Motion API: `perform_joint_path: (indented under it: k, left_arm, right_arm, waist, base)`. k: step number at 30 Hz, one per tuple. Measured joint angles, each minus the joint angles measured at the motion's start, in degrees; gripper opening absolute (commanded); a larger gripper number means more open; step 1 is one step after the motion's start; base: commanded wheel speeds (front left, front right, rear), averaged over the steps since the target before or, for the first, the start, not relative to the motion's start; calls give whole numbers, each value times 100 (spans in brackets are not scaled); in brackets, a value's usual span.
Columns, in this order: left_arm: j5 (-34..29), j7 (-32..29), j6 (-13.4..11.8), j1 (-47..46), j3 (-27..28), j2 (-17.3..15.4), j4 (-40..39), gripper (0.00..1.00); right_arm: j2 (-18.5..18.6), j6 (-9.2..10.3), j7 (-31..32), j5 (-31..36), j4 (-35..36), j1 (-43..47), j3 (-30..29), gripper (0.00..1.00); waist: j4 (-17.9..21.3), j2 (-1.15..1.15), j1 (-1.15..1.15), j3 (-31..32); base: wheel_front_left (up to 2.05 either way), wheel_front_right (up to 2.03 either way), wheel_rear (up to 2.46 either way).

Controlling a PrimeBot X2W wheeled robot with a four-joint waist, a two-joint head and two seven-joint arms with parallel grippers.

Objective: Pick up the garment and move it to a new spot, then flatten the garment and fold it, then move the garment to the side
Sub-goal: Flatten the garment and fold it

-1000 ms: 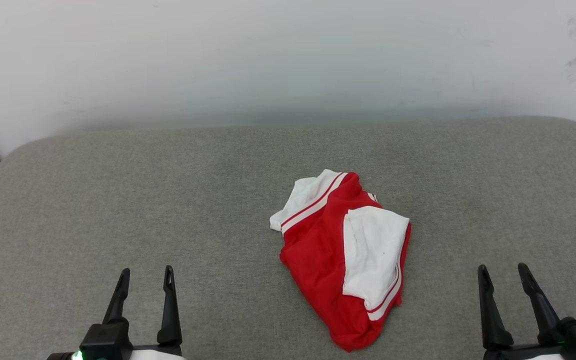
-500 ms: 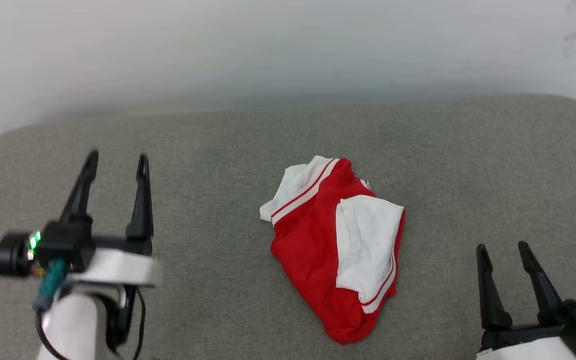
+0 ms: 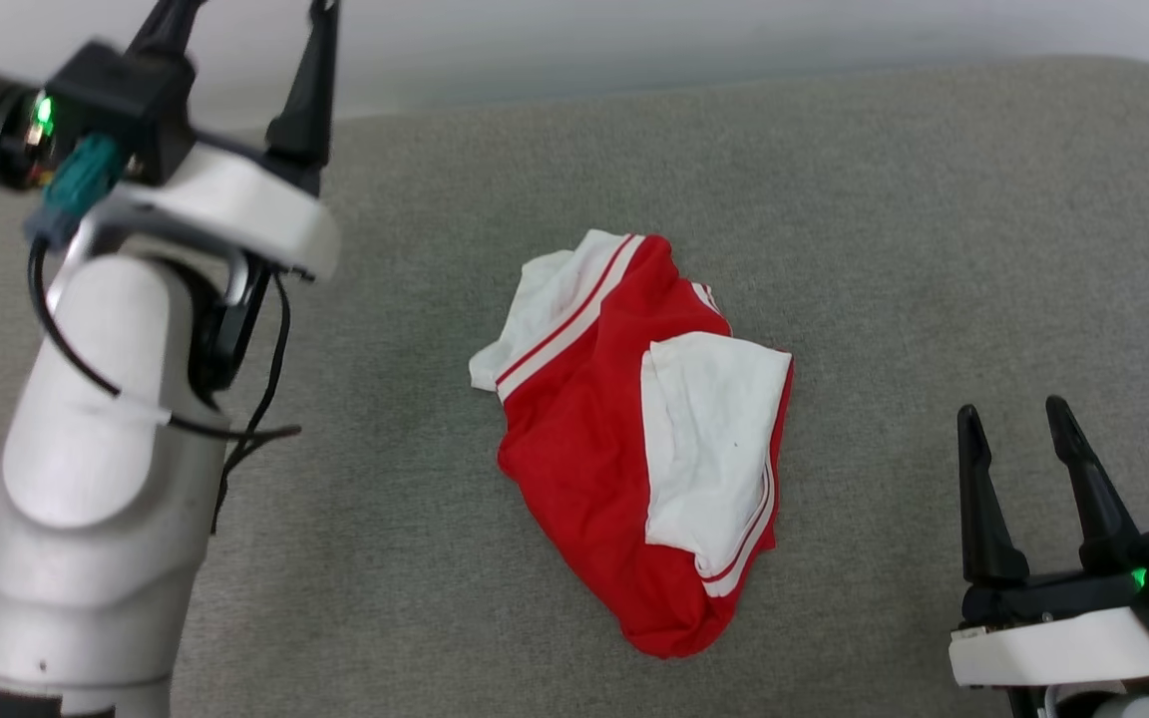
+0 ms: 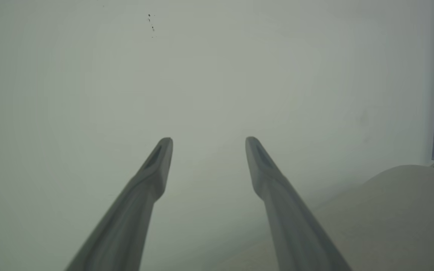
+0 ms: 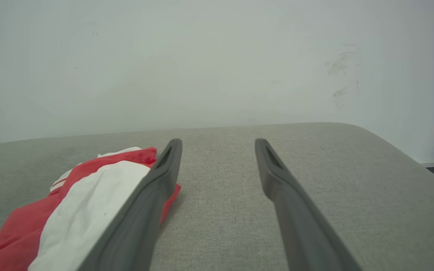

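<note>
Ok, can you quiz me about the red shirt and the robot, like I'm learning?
1. Fill the gap: the left tool and the right tool both stand ___, holding nothing.
2. True or false: the garment lies spread out flat on the grey cushion.
3. What colour are the garment's sleeves? A blue, B white, C green.

Key: 1 open. 2 false, it lies crumpled in a heap. 3 B.
</note>
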State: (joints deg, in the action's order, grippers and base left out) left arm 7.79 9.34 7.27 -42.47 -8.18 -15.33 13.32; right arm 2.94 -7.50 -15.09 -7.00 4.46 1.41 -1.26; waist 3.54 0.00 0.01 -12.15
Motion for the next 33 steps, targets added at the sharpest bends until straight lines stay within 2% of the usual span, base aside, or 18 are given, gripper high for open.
perform_joint_path:
  k: [4, 7, 16, 21, 28, 29, 33]
  left_arm:
    - [558, -576, 14, -795, -865, -278, 166, 100]
    - [1139, -1225, 13, -1335, -1678, -571, 330, 100]
    - [2821, -3632, 13, -2527, -3807, -1177, 586, 100]
    - [3778, -4778, 13, -2868, -4706, -1399, 683, 100]
    - [4609, -5629, 13, -3084, -5723, -1562, 853, 100]
    - [4703, -5791, 13, -3088, -6017, -1615, 955, 100]
    - [4769, -6014, 13, -3043, -6325, -1715, 1128, 100]
  right_arm:
    - [-1, 0, 0, 31, 60, -169, -3, 100]
    - [-1, 0, 0, 36, 98, -260, 4, 100]
    - [-2, 0, 0, -5, 275, -504, 69, 100]
    - [-2, 0, 0, -10, 328, -623, 122, 100]
    - [-2, 0, 0, -53, 365, -703, 135, 100]
    - [-2, 0, 0, -62, 364, -728, 138, 100]
    - [-2, 0, 0, -115, 360, -778, 146, 100]
  waist:
    - [82, 0, 0, -270]
    - [140, 0, 0, -450]
    - [350, 0, 0, -860]
    - [488, 0, 0, -1042]
    - [687, 0, 0, -1278]
    - [739, 0, 0, -1329]
    - [830, 0, -1, -1406]
  base:
    - [0, 0, 0]
    - [0, 0, 0]
    - [0, 0, 0]
    - [0, 0, 0]
    - [0, 0, 0]
    - [0, 0, 0]
    - [0, 0, 0]
